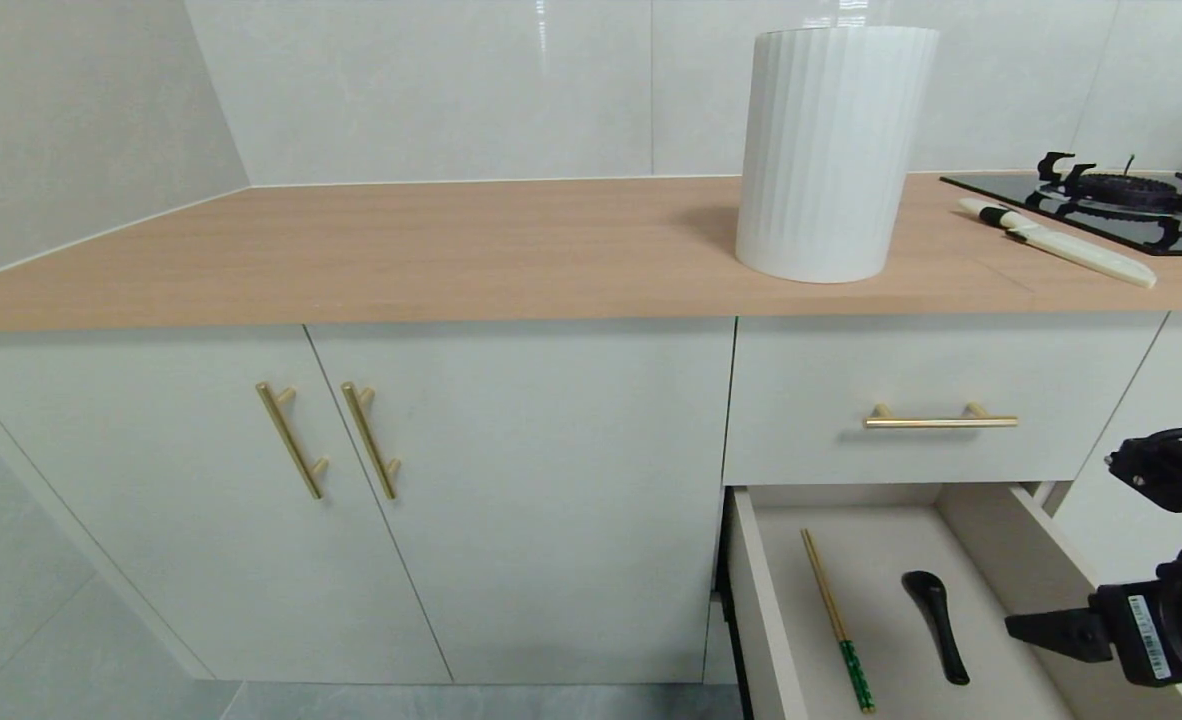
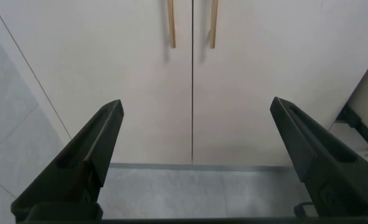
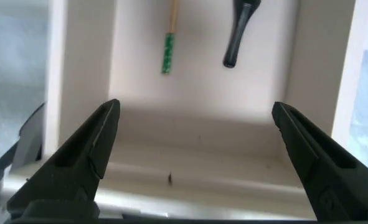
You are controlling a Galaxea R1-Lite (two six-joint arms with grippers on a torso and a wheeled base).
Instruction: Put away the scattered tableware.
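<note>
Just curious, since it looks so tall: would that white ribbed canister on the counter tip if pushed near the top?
Possibly. The white ribbed canister is taller than wide, so a high push could tip it; a low one would more likely slide it on the smooth counter. Its ridged wall looks hard, perhaps ceramic, so probably stiff and breakable.

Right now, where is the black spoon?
In the head view, the black spoon lies inside the open drawer at the lower right. It is to the right of the chopsticks and does not touch them.
</note>
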